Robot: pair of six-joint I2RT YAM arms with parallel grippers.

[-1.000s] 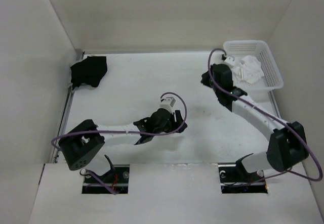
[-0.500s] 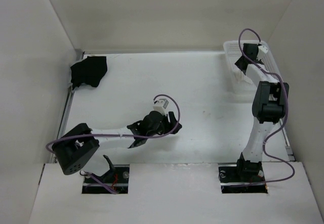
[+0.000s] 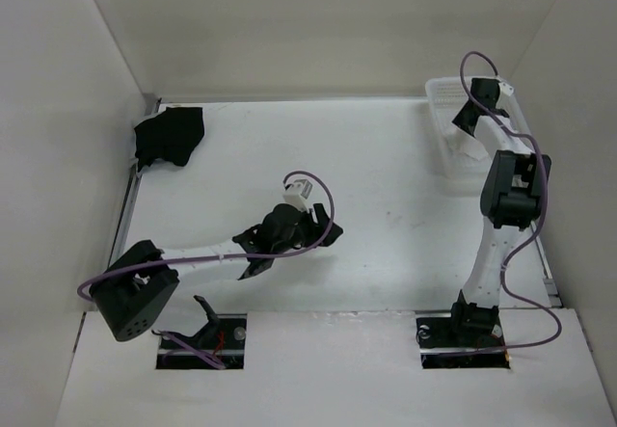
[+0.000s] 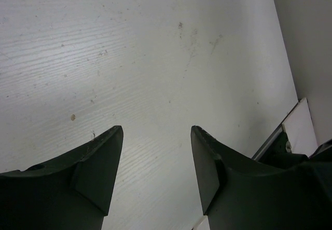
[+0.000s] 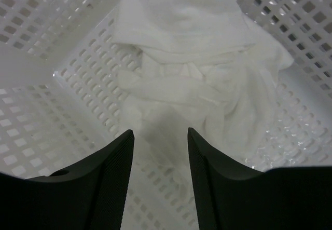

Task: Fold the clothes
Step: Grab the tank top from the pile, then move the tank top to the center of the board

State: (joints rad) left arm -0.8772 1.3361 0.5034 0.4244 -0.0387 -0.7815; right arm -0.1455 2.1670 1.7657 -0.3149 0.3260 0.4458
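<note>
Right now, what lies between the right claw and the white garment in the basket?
Nothing solid: the right wrist view shows the open right claw directly over the crumpled white garment, with only air between.

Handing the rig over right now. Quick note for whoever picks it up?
Left hand: open, empty, over the table near its middle.
Right hand: open, empty, poised above the white garment, not gripping it.
The white garment lies crumpled in the basket at the far right corner. A black cloth sits at the far left corner.
Done: black cloth folded and set aside.
Left: grasp the white garment, lift it onto the table, spread it and fold it.
</note>
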